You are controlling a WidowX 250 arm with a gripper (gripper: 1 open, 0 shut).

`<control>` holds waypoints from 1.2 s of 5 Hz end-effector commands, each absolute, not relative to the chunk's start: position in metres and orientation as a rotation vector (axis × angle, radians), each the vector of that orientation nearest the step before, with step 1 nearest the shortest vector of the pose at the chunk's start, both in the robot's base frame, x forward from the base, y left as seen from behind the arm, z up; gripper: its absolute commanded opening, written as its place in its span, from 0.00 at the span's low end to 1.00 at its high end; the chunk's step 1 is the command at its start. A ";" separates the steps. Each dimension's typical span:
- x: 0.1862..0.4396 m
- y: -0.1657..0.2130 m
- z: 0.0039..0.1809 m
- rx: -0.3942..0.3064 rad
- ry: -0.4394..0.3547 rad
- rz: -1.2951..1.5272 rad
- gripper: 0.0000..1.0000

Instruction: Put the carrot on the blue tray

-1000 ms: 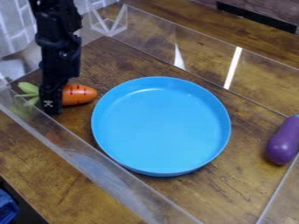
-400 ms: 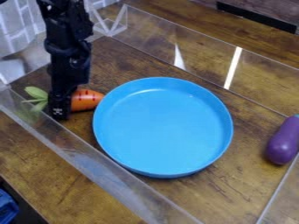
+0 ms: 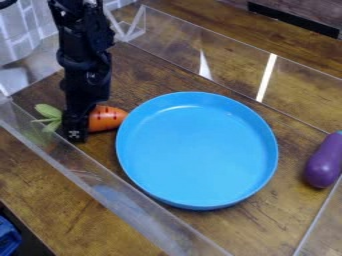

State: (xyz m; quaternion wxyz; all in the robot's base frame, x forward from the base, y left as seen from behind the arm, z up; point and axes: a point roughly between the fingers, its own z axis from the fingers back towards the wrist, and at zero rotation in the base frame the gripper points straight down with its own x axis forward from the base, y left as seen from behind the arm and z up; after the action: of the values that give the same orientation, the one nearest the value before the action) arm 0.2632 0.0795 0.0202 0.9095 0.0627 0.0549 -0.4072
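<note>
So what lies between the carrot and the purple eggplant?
In the camera view, the blue tray lies between the carrot and the eggplant.

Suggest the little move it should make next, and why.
Probably lift straight up: the end effector seems to be around the carrot, which lies low beside the blue tray, so its raised rim is in the way.

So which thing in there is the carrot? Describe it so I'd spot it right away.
Find the big round blue tray. Just beyond its upper-left rim, by the black robot hand, lies a small, tapered orange toy carrot. Its light-green leafy top sets it apart from the purple eggplant-like toy across the tray.
</note>
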 end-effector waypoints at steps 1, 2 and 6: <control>0.258 0.070 0.028 0.137 0.100 -0.828 0.00; 0.267 0.075 0.035 0.138 0.102 -0.798 0.00; 0.291 0.079 0.045 0.156 0.085 -0.912 0.00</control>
State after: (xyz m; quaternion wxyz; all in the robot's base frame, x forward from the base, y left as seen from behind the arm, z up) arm 0.2786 0.0766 0.0298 0.8941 0.0568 0.0644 -0.4396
